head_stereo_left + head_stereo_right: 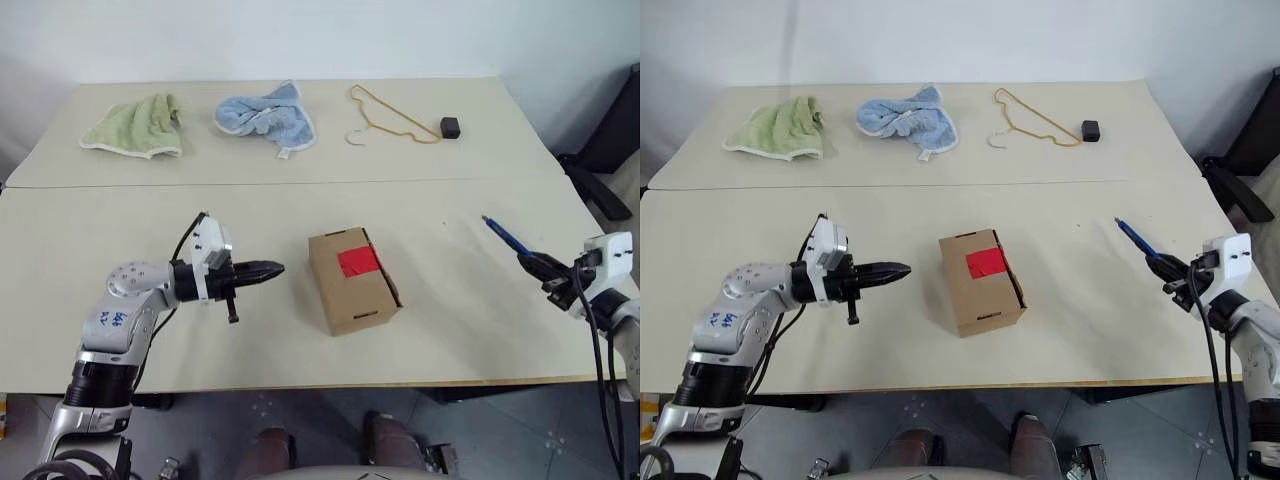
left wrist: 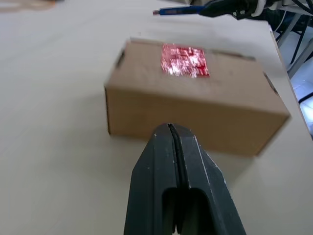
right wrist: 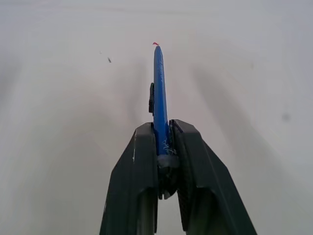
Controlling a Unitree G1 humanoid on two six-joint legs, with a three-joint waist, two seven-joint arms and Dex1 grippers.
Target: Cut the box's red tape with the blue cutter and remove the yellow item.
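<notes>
Left eye view: the table (image 1: 300,330) carries the box (image 1: 352,281) near its middle, flaps down, the red tape (image 1: 358,261) across its top. Left of the box, the left gripper (image 1: 272,269) points at it, fingers pressed together, empty. Well right of the box, the right gripper (image 1: 533,264) pinches the blue cutter (image 1: 505,237).

Bare tabletop (image 1: 450,300) all round box (image 1: 352,282); cloths, hanger well apart at far edge.
</notes>
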